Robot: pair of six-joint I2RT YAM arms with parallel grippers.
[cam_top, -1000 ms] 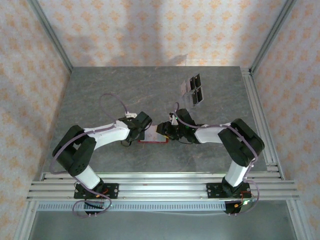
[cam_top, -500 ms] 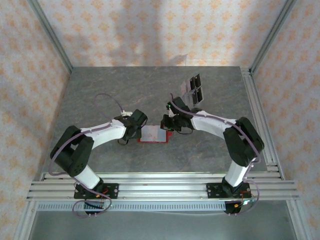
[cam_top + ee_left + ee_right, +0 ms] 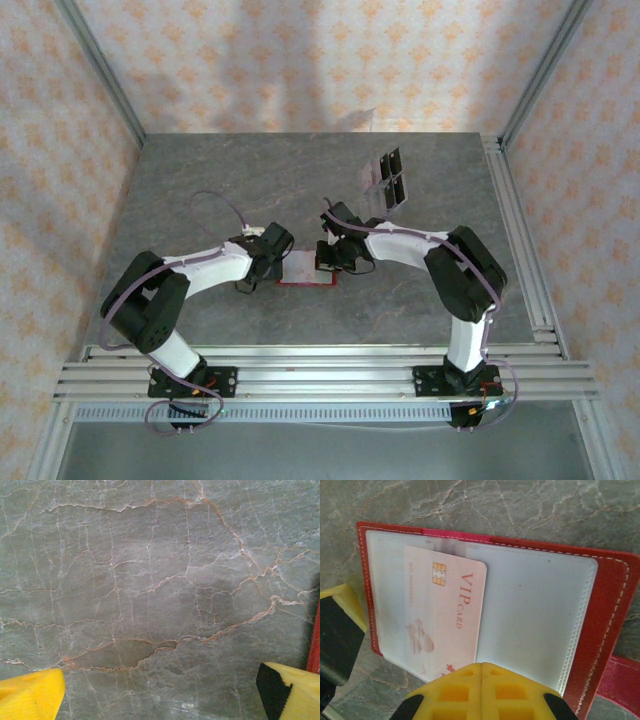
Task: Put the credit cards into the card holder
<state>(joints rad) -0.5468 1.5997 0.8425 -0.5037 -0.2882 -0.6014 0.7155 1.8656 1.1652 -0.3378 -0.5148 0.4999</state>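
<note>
From above, the white-and-black left arm (image 3: 205, 268) and right arm (image 3: 410, 243) bend inward toward frame centre. The yellow-fingered left gripper (image 3: 160, 695) is spread wide, its tips at the lower corners. The yellow-fingered right gripper (image 3: 481, 692) has its tips pressed together at bottom centre.

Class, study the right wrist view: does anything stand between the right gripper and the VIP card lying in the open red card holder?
Nothing visible does. The shut right gripper sits right at the near corner of the VIP card, which lies on the card holder's pale lining.
</note>
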